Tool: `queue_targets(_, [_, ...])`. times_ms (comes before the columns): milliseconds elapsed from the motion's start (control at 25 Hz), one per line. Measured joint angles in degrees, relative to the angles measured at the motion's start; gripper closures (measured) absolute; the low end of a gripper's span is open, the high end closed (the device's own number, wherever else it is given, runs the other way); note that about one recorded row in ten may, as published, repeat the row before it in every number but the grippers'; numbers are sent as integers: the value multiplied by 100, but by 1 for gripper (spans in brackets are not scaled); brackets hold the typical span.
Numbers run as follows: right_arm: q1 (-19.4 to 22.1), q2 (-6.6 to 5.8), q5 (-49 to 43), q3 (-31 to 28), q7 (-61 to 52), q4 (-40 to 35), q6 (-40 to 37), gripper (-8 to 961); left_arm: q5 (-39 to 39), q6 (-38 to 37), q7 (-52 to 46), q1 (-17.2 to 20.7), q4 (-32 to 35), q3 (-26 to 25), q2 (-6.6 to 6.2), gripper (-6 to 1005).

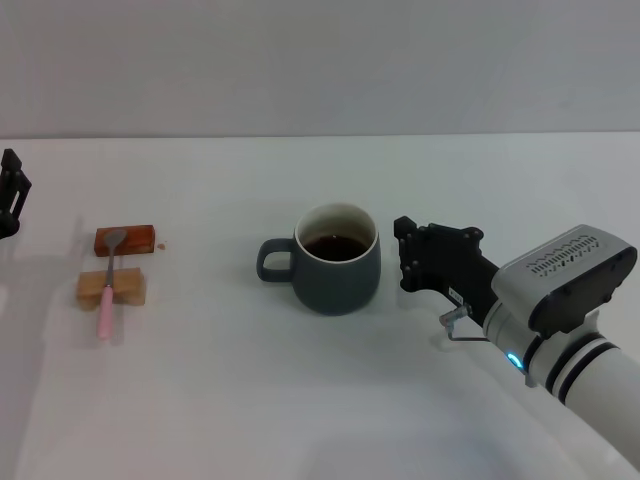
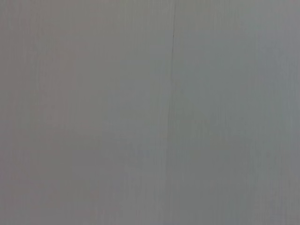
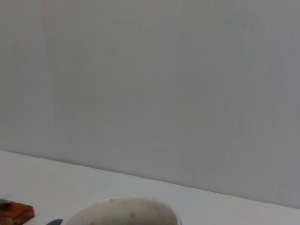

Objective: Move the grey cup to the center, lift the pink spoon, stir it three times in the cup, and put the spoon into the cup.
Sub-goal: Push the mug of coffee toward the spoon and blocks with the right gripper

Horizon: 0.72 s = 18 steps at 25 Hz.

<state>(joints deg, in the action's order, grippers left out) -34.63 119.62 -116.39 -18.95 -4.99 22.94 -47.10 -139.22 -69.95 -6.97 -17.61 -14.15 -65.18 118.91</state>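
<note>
The grey cup (image 1: 338,270) stands upright near the middle of the white table, with dark liquid inside and its handle pointing towards the left side. Its pale rim (image 3: 124,210) also shows in the right wrist view. My right gripper (image 1: 405,254) is just to the right of the cup, shut, a small gap away from its wall and holding nothing. The pink spoon (image 1: 107,290) lies far to the left across two small wooden blocks, its metal bowl on the far one. At the far left edge sits my left gripper (image 1: 10,195), well away from the spoon.
A reddish-brown block (image 1: 135,240) and a tan block (image 1: 130,288) carry the spoon; the reddish block (image 3: 16,212) also shows in the right wrist view. A pale wall runs along the back of the white table (image 1: 230,400). The left wrist view shows only a grey surface.
</note>
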Motion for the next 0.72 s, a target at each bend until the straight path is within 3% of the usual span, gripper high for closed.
queue_targets(720, [-5,0,-188,77,-3,204,5,953,0,-1,-33,3,1,-3,-8,220])
